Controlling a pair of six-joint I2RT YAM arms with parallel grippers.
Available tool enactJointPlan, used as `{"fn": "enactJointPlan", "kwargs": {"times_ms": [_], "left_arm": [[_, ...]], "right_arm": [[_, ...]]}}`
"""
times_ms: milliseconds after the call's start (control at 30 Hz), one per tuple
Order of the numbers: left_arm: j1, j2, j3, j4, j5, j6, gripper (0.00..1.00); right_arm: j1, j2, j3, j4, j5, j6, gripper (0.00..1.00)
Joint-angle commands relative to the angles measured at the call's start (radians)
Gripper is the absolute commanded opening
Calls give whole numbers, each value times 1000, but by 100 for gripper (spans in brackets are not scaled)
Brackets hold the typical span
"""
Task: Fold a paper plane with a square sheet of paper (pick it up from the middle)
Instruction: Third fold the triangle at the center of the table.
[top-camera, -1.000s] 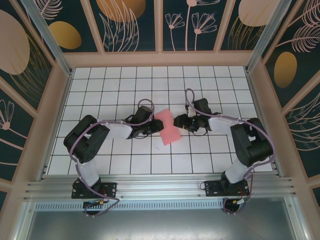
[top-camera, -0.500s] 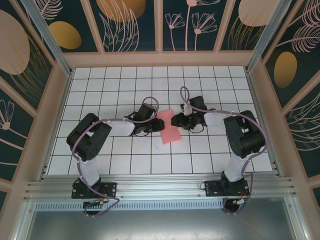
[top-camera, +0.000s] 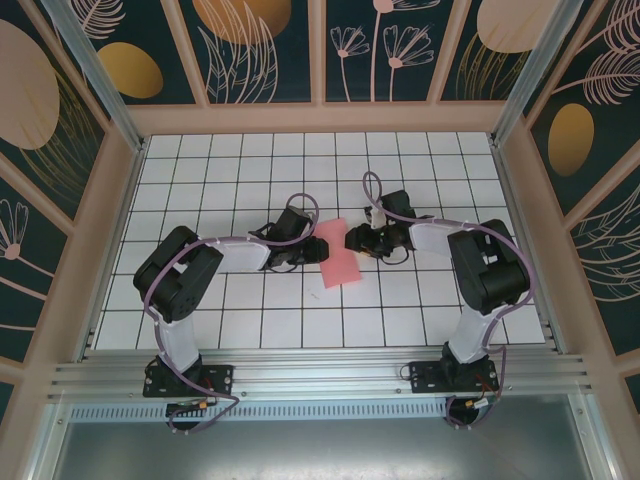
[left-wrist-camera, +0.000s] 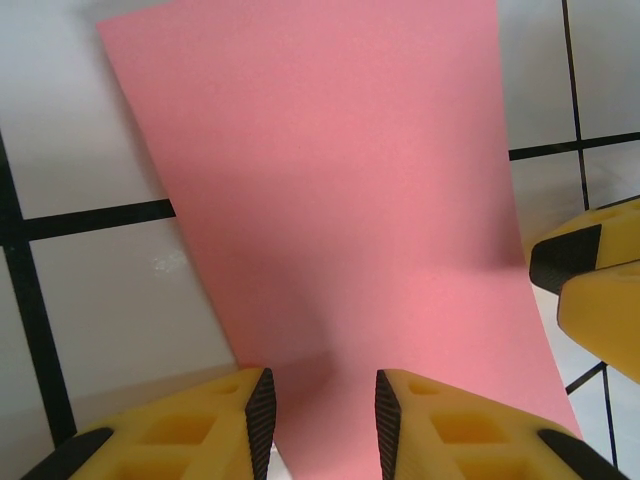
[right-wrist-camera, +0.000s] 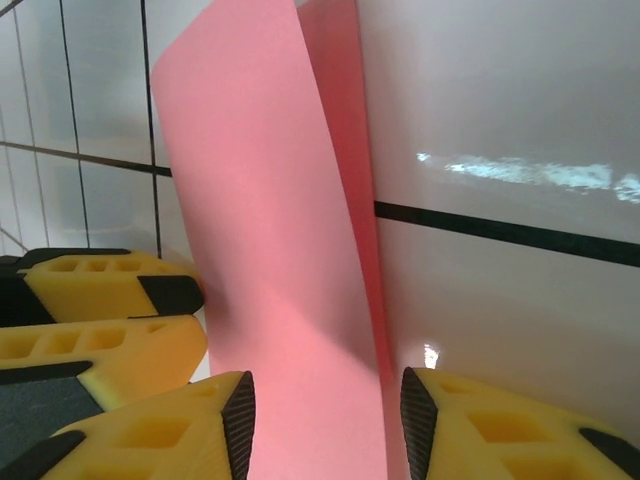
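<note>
The square sheet of paper (top-camera: 339, 259) lies folded into a salmon-pink strip on the tiled floor, between the two arms. My left gripper (top-camera: 308, 253) is at its left edge, and in the left wrist view it stands open (left-wrist-camera: 321, 412) with the paper (left-wrist-camera: 340, 200) running between and under its fingers. My right gripper (top-camera: 352, 241) is at the strip's upper right edge, open (right-wrist-camera: 326, 425) over the paper (right-wrist-camera: 260, 200). The paper's top layer there bows up off a lower layer. The right gripper's fingers (left-wrist-camera: 590, 290) and the left gripper's fingers (right-wrist-camera: 100, 300) show in the opposite wrist views.
The white floor with a black grid (top-camera: 420, 170) spreads around the paper. Patterned walls with wooden frames (top-camera: 320, 118) close the far side and both flanks. A metal rail (top-camera: 320, 375) carries the arm bases at the near edge.
Both grippers have closed in on the paper. The right one moved left and slightly away from the bases; the left one moved right to the strip's edge. The paper shifted a little.
</note>
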Motion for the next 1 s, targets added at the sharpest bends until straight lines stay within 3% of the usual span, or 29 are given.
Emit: {"fn": "enactJointPlan", "kwargs": {"times_ms": [0, 300, 400, 567, 800, 967], "left_arm": [[1, 29, 7, -56, -24, 31, 35], [2, 0, 7, -64, -29, 40, 36], [2, -27, 7, -78, -40, 45, 38], [2, -122, -48, -56, -46, 60, 43], [-23, -319, -206, 28, -54, 143, 48], [-102, -445, -296, 33, -139, 240, 52]], "right_arm": [[5, 28, 14, 26, -80, -1, 37], [2, 17, 0, 31, -82, 20, 22], [3, -5, -22, 48, -70, 47, 12], [13, -61, -109, 154, -51, 175, 1], [74, -158, -225, 319, 51, 426, 0], [115, -189, -217, 269, 137, 500, 0]]}}
